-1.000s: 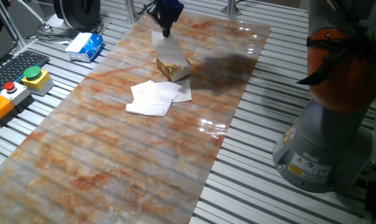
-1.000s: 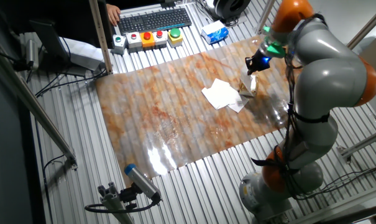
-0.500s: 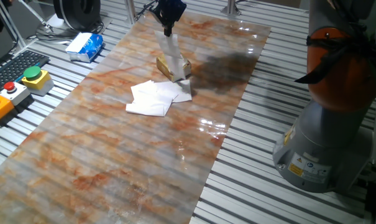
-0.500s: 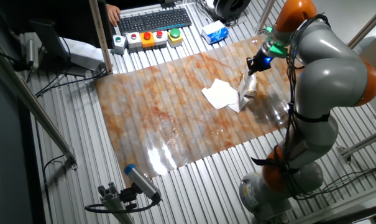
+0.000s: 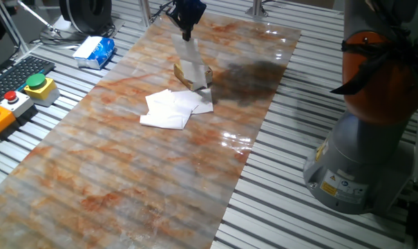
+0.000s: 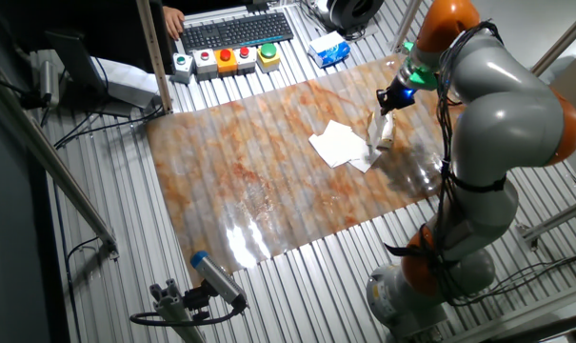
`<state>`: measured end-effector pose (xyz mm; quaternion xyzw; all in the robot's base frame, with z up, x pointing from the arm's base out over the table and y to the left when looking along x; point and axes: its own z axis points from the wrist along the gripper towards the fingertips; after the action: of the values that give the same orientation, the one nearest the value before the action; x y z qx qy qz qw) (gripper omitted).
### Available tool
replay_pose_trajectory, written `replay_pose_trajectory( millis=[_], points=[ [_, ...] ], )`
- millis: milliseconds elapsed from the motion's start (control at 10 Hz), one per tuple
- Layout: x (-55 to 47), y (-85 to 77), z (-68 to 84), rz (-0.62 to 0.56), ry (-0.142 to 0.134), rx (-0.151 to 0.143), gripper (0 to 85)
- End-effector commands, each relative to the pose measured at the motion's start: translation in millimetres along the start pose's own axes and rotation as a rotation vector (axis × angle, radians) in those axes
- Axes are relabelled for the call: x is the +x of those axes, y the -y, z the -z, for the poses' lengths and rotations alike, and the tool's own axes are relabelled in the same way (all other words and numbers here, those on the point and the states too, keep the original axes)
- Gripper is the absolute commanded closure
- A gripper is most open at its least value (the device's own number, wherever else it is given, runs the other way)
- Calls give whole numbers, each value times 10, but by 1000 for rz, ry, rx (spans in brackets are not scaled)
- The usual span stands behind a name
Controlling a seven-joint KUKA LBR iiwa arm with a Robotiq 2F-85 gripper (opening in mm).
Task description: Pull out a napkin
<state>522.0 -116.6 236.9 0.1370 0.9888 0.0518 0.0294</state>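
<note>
My pincer (image 5: 186,29) is closed on the top of 1 napkin (image 5: 190,57), which hangs down to the tan box (image 5: 195,75) at the far part of the counter (image 5: 126,173). Loose white sheets (image 5: 173,108) lie just near-left of the box.

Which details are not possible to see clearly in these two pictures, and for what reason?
- Whether the napkin is fully out of the small cardboard box: its lower end is too small in one fixed view, and it overlaps the box in the other.
- How many sheets form the white pile: they overlap.
- Print on the blue-and-white packet: too small.
</note>
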Motion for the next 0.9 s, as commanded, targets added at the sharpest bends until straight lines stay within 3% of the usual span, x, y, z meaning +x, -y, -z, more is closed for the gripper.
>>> replay_pose_trajectory(
  millis=[0,100,200,600,800],
  points=[
    [-2,0,-1,23,21,-15,850],
    [-2,0,-1,53,43,1,850],
    [-2,0,-1,49,52,0,850],
    [-2,0,-1,-45,24,30,850],
    [63,-98,199,-99,-10,-12,850]
  ],
)
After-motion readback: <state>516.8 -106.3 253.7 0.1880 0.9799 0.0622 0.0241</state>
